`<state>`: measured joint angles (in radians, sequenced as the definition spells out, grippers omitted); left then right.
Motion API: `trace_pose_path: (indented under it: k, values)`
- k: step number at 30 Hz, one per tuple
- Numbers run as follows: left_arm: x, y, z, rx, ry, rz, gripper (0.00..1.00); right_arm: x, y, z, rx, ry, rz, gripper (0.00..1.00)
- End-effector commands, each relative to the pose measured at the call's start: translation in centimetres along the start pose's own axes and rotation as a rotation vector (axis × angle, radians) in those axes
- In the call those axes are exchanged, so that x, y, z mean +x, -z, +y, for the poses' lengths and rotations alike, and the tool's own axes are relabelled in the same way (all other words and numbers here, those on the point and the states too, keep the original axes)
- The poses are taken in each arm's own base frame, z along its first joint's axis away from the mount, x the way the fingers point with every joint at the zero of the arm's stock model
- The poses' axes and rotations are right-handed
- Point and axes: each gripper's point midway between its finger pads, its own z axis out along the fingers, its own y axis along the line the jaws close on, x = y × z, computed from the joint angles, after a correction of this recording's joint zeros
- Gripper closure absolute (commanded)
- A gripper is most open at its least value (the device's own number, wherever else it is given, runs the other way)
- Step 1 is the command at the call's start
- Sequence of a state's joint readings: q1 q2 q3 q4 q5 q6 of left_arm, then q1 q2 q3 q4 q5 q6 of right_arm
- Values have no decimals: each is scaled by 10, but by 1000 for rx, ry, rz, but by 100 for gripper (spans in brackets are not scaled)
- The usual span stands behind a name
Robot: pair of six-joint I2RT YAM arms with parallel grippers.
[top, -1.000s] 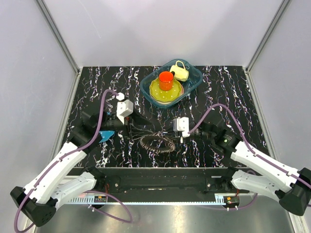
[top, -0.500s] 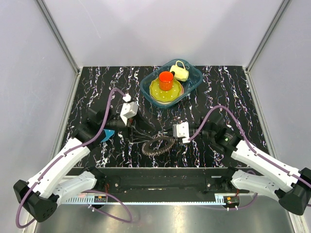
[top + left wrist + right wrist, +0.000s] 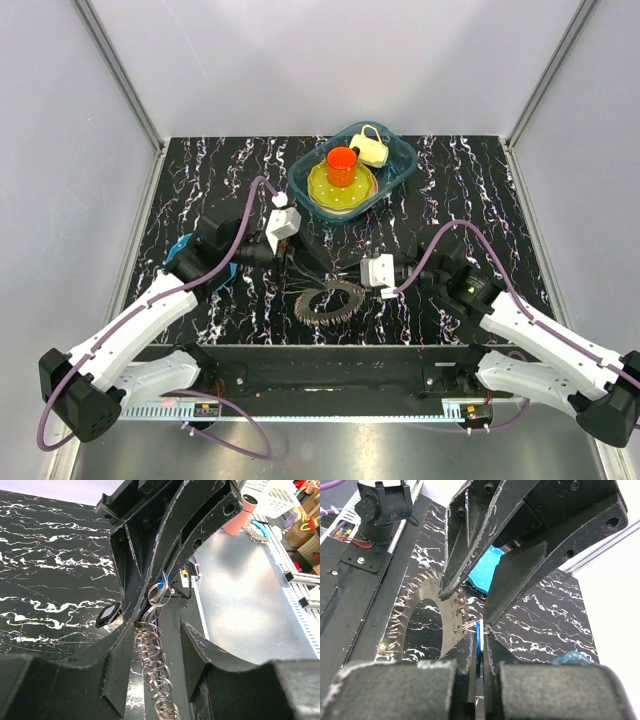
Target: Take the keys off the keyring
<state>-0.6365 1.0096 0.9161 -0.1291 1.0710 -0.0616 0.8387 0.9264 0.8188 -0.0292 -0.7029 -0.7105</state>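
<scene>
The keyring (image 3: 350, 293) is a flat metal loop fringed with small rings and keys, lying on the black marble table near the front edge. In the right wrist view it (image 3: 432, 605) lies left of my fingers. My right gripper (image 3: 346, 277) (image 3: 479, 637) is shut on a thin blue-headed key (image 3: 478, 632) at the ring's rim. My left gripper (image 3: 304, 279) (image 3: 157, 630) faces it from the other side, jaws apart, straddling the row of small rings (image 3: 155, 670). Its right finger stands clear of them.
A blue basin (image 3: 402, 165) at the back holds a yellow plate (image 3: 322, 190), an orange cup (image 3: 342, 163) and a small yellow jug (image 3: 370, 148). A teal disc (image 3: 184, 252) lies under the left arm. A blue dotted piece (image 3: 487, 570) lies behind the left fingers.
The left arm has swung right and away from the disc, bringing its gripper to the keyring. The keyring has shifted slightly right and now looks rounder. The right gripper has drawn back a little.
</scene>
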Motion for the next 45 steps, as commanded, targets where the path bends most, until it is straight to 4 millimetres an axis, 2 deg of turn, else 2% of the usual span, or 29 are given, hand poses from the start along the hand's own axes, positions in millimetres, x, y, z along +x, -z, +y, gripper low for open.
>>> trace_pose_path:
  k: [1,11,13,15,17,20,21,22,27,29,31,33,40,45]
  values:
    - [-25,-5,-6,27,-88,-48,55,-28,3,-8,15,74,-77,100]
    - [-21,-10,-18,80,-79,-38,57,-23,3,-9,25,67,-63,100]
    - [-19,-6,-14,22,-85,-25,58,-24,5,-10,34,68,-56,100]
    - [-20,0,-2,-83,-127,-14,59,-23,5,-11,37,68,-53,100]
    - [-29,8,-2,-140,-162,-39,57,-22,5,-10,35,65,-51,100]
    - [-36,11,9,-236,-154,-52,55,-19,5,-9,37,56,-46,100]
    - [-27,10,7,-224,-120,-13,55,-18,5,-10,45,49,-41,100]
    - [-33,10,2,-204,-126,-9,56,-18,5,-10,48,48,-40,100]
    - [-36,6,-25,-104,-87,-26,57,-18,4,-12,57,42,-43,100]
    - [-32,5,-28,-97,-79,-28,57,-18,4,-13,62,43,-47,100]
    - [-33,4,-28,-109,-95,-41,56,-19,3,-13,64,39,-50,100]
    - [-25,1,-20,-122,-77,-29,56,-19,3,-14,66,36,-51,100]
    - [-13,-13,-17,-75,-34,-8,56,-20,4,-14,68,31,-51,100]
    - [-7,-8,1,-190,-40,7,59,-20,5,-13,67,29,-52,100]
